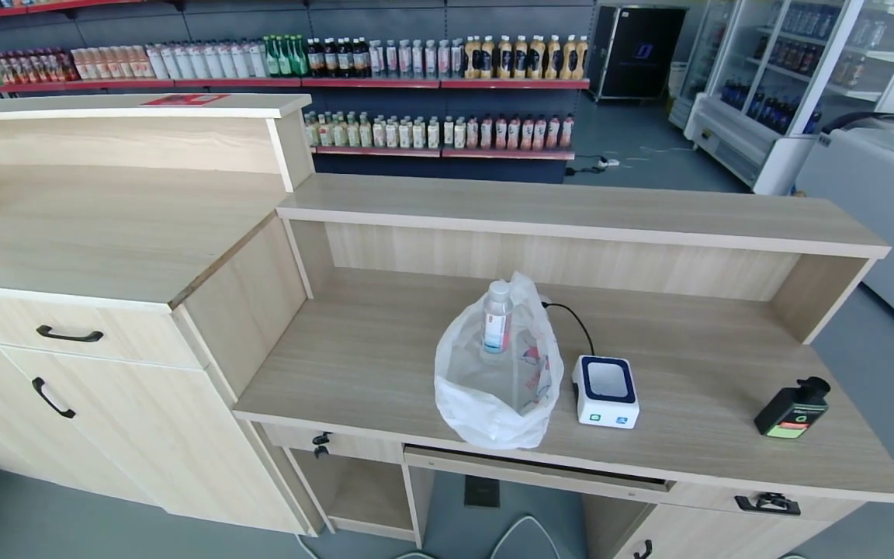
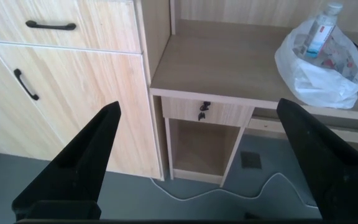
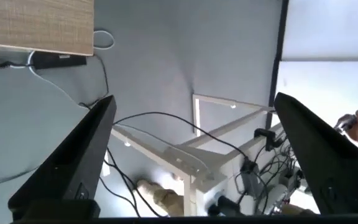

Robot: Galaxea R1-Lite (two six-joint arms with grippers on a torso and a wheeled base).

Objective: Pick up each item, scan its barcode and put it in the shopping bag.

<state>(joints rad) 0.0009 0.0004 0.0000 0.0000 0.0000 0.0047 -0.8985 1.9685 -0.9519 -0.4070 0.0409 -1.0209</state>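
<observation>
Left hand point(image 2: 197, 106) spread apart, low before the surface point(image 1: 385, 349). Shopping bag point(image 1: 486, 419) holds an upright bottle point(image 1: 497, 317), scanner point(image 1: 606, 390) just beside. Black bottle point(image 1: 792, 407) stands far right; right hand point(image 3: 194, 99), spread apart, is probably nearer.

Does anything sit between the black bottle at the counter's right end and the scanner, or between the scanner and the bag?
Nothing visible does. Bare counter lies between the black bottle and the scanner. The scanner sits right beside the shopping bag, whose mouth is open with a clear bottle already inside.
</observation>
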